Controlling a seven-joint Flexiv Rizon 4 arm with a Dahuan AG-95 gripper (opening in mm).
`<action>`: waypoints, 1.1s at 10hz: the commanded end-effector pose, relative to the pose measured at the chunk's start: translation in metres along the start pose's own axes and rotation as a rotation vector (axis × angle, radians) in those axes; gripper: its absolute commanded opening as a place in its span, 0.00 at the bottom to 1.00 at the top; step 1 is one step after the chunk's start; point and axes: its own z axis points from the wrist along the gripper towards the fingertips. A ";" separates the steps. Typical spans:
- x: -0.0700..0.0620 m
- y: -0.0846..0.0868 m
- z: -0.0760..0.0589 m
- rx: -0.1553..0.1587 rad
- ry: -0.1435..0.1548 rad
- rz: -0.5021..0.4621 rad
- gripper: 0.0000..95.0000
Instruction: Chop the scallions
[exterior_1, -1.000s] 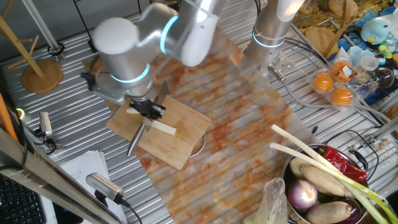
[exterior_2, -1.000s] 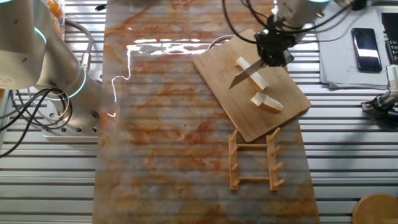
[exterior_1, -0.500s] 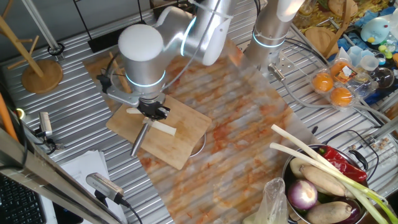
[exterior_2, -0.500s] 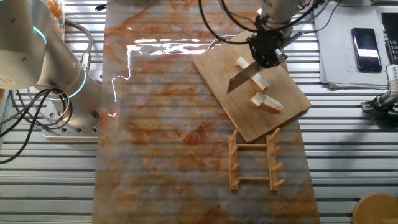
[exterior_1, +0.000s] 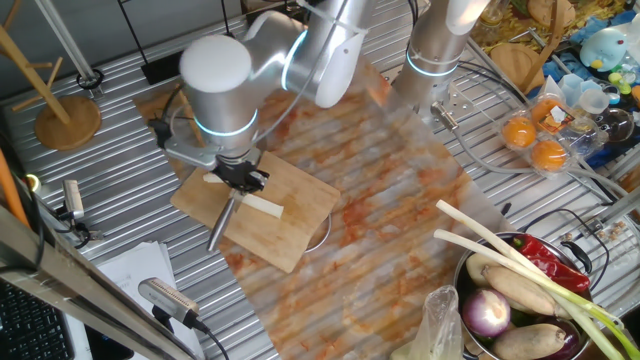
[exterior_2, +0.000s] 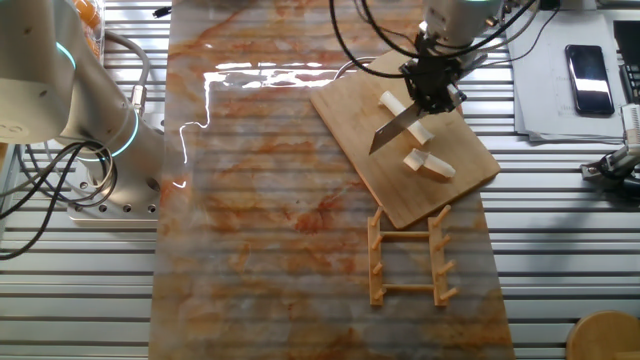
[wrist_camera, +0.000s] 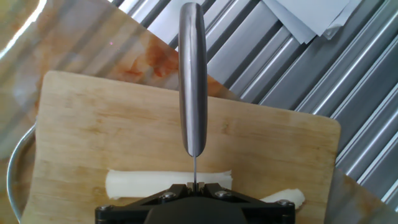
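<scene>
One fixed view: the hand (exterior_1: 238, 178) clamps a knife (exterior_1: 221, 217) above the cutting board (exterior_1: 290, 232) on the counter; the scallions (exterior_1: 262, 205) lie across the pot. The other fixed view: the blade crosses one cream stalk, with a cut chunk (exterior_2: 425, 165) just beside it toward the board's near corner. Hand view: the knife edge stands upright over the stalk (wrist_camera: 168, 183). The stalk appears light, firm and round, therefore liable to roll; apply the cut mid-length, blade square to it.
</scene>
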 end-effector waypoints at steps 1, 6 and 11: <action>0.002 -0.001 0.004 0.007 -0.019 -0.006 0.00; 0.005 -0.003 0.006 0.004 -0.004 -0.025 0.00; 0.009 -0.003 0.010 0.000 0.005 -0.036 0.00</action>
